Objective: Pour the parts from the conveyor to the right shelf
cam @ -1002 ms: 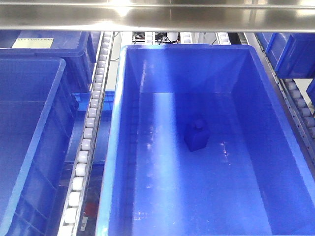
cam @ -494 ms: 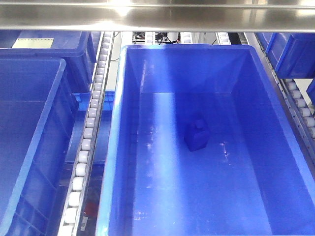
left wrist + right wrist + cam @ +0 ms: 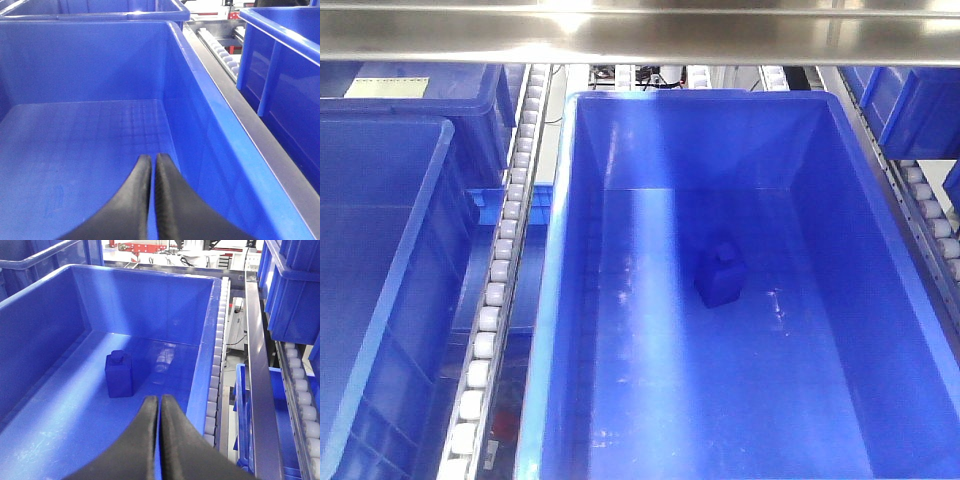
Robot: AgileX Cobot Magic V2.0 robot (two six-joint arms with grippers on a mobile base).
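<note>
Centre tub (image 3: 570, 300): glossy bright blue, floor marked with pale scuffs. Block (image 3: 720, 275) inside: the same blue, slightly darker. Left tub (image 3: 210, 125): blue, floor smooth and plain. Rollers (image 3: 500, 270): white, in bare silver steel rails. Top beam (image 3: 640, 35): brushed silver. Gripper fingers (image 3: 150, 440): matt black.

steel roller shelf (image 3: 502, 270), blue tubs (image 3: 570, 300)

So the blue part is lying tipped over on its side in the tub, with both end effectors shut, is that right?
Not quite: the blue part stands upright, stud on top, on the floor of the tub, as the right wrist view shows. Both the left end effector and the right end effector are indeed shut.
</note>
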